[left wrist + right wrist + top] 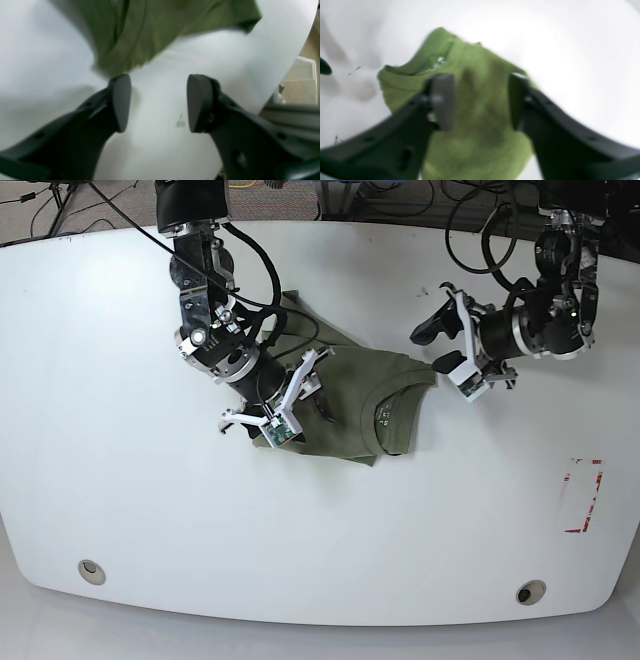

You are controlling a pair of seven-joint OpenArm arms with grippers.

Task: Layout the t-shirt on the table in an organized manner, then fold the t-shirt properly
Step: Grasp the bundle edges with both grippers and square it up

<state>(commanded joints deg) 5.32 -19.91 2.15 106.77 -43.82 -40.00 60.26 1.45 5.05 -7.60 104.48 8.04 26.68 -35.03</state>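
The t-shirt lay bunched in a crumpled heap near the middle of the white tabletop, its collar facing right and its long axis running roughly left to right. The right gripper hovered directly over the heap's left part, fingers spread wide with only green cloth beneath them and nothing held. The left gripper hung just off the shirt's right, collar-side edge; in its wrist view the fabric lay beyond the fingertips, which were also wide apart and empty over bare tabletop. The right arm was judged nearer to a grasp, while the left needed a short reach toward the collar edge.
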